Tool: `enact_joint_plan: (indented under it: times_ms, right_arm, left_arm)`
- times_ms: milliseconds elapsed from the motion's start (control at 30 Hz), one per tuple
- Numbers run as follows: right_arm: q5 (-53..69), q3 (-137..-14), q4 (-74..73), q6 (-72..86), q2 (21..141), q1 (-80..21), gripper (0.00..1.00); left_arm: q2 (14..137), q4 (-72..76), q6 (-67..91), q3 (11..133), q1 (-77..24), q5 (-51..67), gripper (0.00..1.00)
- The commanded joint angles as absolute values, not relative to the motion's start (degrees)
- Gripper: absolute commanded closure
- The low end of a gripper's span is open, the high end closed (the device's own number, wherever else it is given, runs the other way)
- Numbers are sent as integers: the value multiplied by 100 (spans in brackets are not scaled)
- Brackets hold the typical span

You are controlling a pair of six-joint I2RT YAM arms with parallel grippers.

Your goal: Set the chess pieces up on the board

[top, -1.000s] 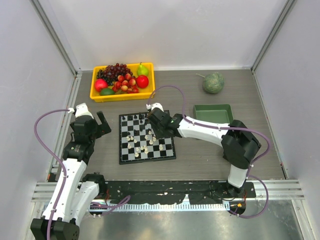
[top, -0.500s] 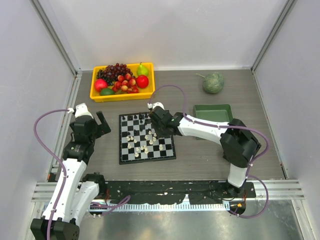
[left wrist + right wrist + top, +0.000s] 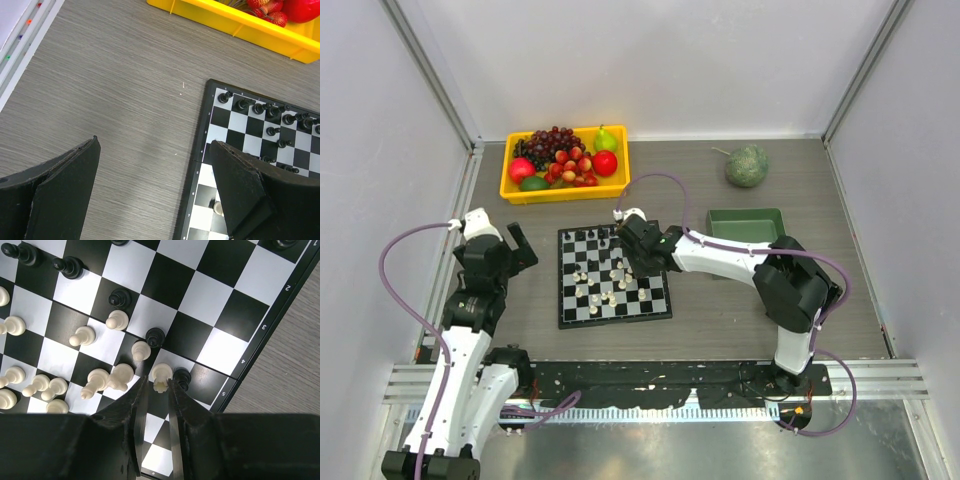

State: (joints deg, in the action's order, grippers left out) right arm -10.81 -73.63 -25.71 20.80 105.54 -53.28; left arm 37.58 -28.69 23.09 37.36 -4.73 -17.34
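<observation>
The board (image 3: pixel 563 282) lies mid-table with cream and black chess pieces scattered on it. My right gripper (image 3: pixel 628 262) is low over its right-hand part. In the right wrist view the right gripper (image 3: pixel 158 385) is part open around a cream piece (image 3: pixel 161 374), with a black piece (image 3: pixel 182 376) right beside it, near the board's border (image 3: pixel 260 335). Several cream pieces (image 3: pixel 107 380) cluster to the left. My left gripper (image 3: pixel 515 245) is open and empty over bare table left of the board; in the left wrist view the left gripper (image 3: pixel 155 145) has its right finger over the board's border (image 3: pixel 200 150).
A yellow tray (image 3: pixel 564 192) of fruit stands behind the board, its wall also in the left wrist view (image 3: pixel 235 25). A green tray (image 3: pixel 745 212) sits right of the board. A round green fruit (image 3: pixel 746 165) lies at the back right.
The right gripper has stayed over the board. The left arm has shifted a little left, its gripper still open.
</observation>
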Motion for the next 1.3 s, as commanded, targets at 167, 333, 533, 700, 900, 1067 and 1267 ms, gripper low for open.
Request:
enact_joint_plan:
  times_ms: [167,333,533,700,900,1067,1267]
  right_arm:
    - [-1072,-7585,-2408,1978,10600,-5326,73]
    - [-1055,-7602,-2391,1978,10626,-5326,81]
    - [-888,-7541,-2321,1934,10407,-5335,91]
    - [-896,-7217,-2145,1977,9880,-5379,92]
    - [-1221,-6611,-1986,2171,9045,-5467,92]
    - [-1266,-6022,-2022,2425,8465,-5467,92]
    - [-1204,-5257,-1863,2725,8060,-5607,92]
  left_arm:
    - [3621,-2830,2294,3718,-440,-1872,1]
    - [3621,-2839,2294,3718,-439,-1863,1]
    - [3621,-2830,2294,3718,-439,-1855,1]
    - [3621,-2830,2294,3700,-431,-1854,1]
    - [3656,-2804,2303,3718,-439,-1828,1]
    - [3709,-2751,2312,3735,-431,-1802,1]
    - [3788,-2690,2364,3735,-431,-1723,1]
